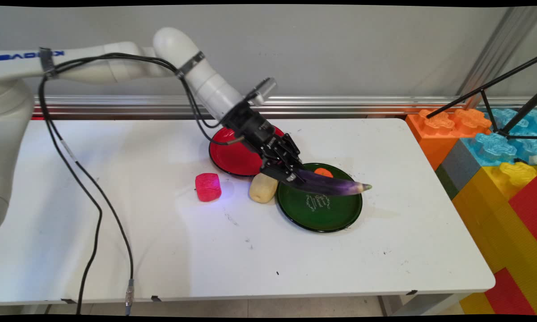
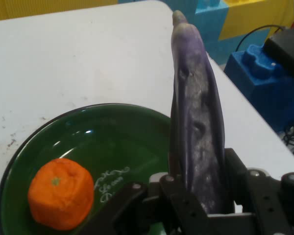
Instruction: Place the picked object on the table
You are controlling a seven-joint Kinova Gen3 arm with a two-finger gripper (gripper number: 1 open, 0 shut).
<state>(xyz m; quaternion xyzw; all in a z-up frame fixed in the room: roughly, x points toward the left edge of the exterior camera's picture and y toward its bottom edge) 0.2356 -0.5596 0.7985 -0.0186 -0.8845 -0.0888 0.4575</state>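
- Bench (image 1: pixel 116 250): white top, scuffed and speckled with small dark marks; it carries all items below. A grey wall and a metal rail run behind it; large coloured toy blocks (image 1: pixel 496 147) stand well beyond the gripper's far side, off the bench edge.
- Green plate (image 1: pixel 322 214): directly beneath the gripper. A small orange fruit toy (image 2: pixel 61 193) sits on it, near the fingers.
- Red plate (image 1: pixel 232 156): behind the gripper, partly hidden by the arm.
- Purple eggplant (image 2: pixel 198 122): grasped at one end by the gripper (image 1: pixel 290 173), jaws clenched on it, the long body jutting out over the green plate and past its rim.
- Risk: the grip is at the end only, so the overhanging length could pivot or slip out; released here, the tip would likely land off the plate.
- Beige potato-like toy (image 1: pixel 263 188) and pink toy (image 1: pixel 208 187): beside the gripper; a low sweep could knock them.
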